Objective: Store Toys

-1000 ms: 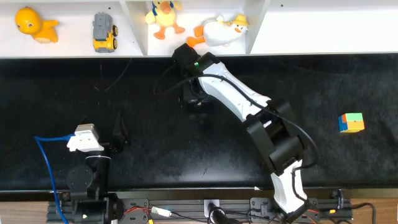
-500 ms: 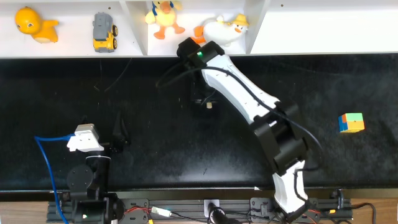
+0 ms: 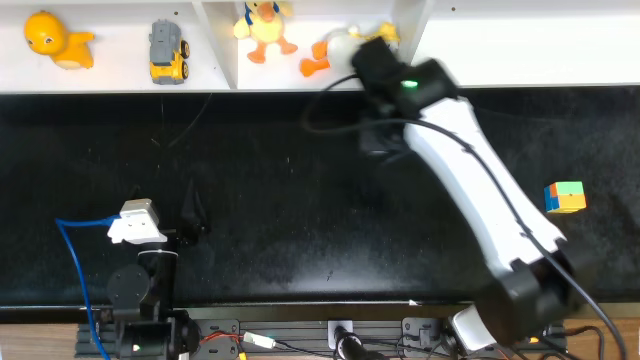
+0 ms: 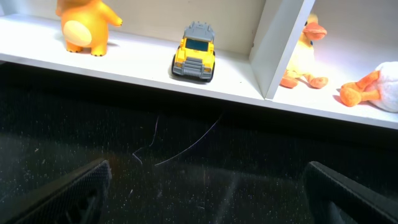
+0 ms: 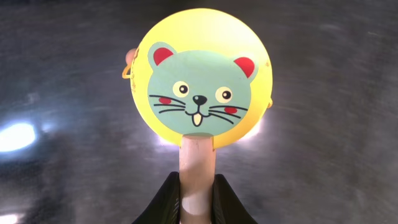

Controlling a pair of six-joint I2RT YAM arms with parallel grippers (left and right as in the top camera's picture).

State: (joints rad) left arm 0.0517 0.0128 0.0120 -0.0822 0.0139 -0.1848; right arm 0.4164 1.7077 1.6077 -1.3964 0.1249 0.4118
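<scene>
The right arm is stretched long across the black worktop (image 3: 250, 200). The right gripper (image 5: 198, 186) has its fingers pinched narrow on the pale wooden handle of a round yellow hand drum with a teal cat face (image 5: 199, 93). The grip sits low on the stick, so the head stands clear in front of the fingers, face toward the wrist camera. That's sensible, I'd say, since the round head would go into a bay first.

The drum hangs over the worktop near its far edge, just short of the white shelf (image 3: 520, 75). It's about level with the divider beside the white plush duck (image 3: 338, 45).

Along that shelf sit an orange rubber duck (image 3: 55, 40), a yellow and grey toy truck (image 3: 168, 52) and a yellow plush duck (image 3: 265, 28). Near the worktop's right edge a multicoloured puzzle cube (image 3: 565, 197) lies alone, not yet stored.

The left gripper (image 4: 206, 171) is parked at the near left corner, fingers spread wide and holding nothing, out of the way.
</scene>
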